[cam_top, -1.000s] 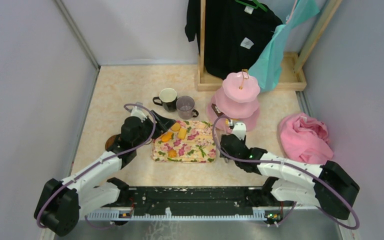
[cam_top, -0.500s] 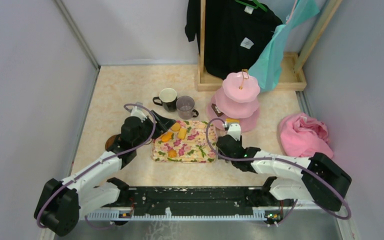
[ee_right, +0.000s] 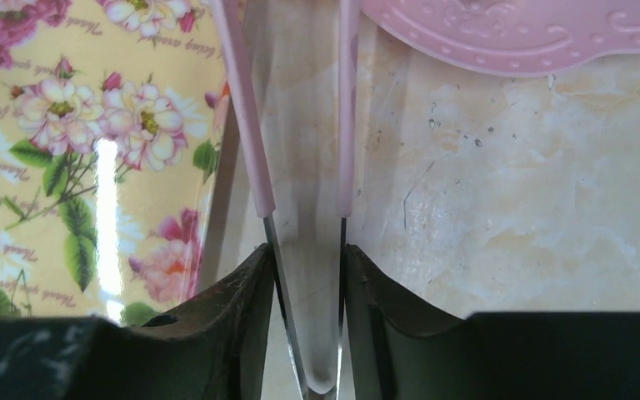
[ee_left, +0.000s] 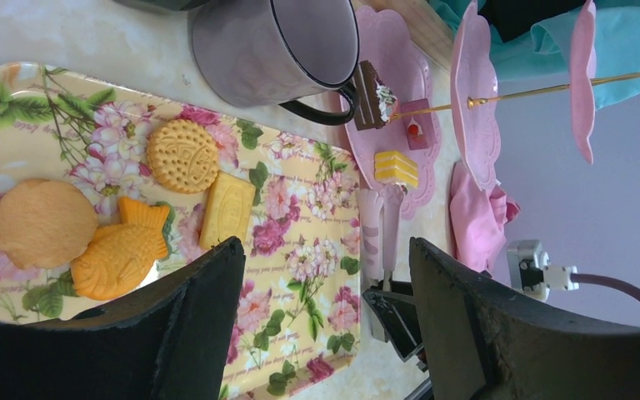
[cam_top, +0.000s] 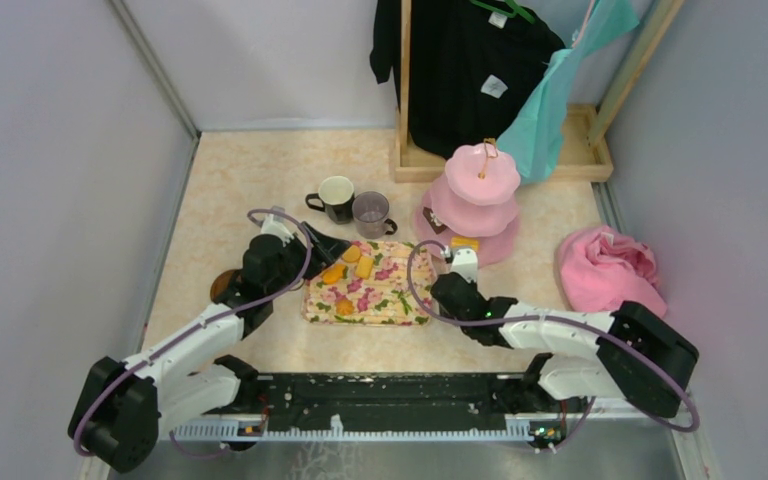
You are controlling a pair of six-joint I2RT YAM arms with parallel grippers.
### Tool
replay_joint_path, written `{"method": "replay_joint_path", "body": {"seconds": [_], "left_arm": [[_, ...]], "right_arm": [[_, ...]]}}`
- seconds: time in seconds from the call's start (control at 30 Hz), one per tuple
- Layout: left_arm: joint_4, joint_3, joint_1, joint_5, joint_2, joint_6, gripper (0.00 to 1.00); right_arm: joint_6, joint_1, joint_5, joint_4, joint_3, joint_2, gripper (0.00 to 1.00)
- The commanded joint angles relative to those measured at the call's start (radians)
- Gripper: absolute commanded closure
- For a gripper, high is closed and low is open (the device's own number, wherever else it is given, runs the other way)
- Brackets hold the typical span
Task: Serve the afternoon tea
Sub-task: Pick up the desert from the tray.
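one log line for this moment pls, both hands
left hand: open near orange fish-shaped snack on flower-patterned tray | right hand: closing on pink-tipped metal tongs, tongs between tray and pink three-tier stand

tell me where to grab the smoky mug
Likely the handle, from above: the mug stands upright and its handle sticks out to the right, free, while the black mug sits close on its left.
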Motion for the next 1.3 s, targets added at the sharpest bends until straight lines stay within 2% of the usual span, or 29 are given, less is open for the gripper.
{"method": "replay_joint_path", "body": {"seconds": [0.0,0.3,0.63,0.83,1.27], "left_arm": [[0.022,-0.011,0.004,-0.020,-0.015,0.011,0.22],[0.003,0.001,0.004,-0.038,-0.021,0.019,0.21],[-0.012,0.002,0.004,-0.060,-0.027,0.027,0.21],[0.005,-0.017,0.004,-0.068,-0.006,0.030,0.20],[0.043,-0.042,0.007,-0.064,0.007,0.021,0.21]], "right_arm": [[-0.028,0.033,0.034,0.051,-0.015,-0.096,0.66],[-0.062,0.049,0.040,-0.025,0.018,-0.199,0.70],[-0.071,0.122,0.029,-0.181,0.118,-0.277,0.71],[-0.076,0.161,-0.017,-0.208,0.217,-0.196,0.70],[-0.011,0.161,-0.121,-0.119,0.366,0.077,0.68]]}}
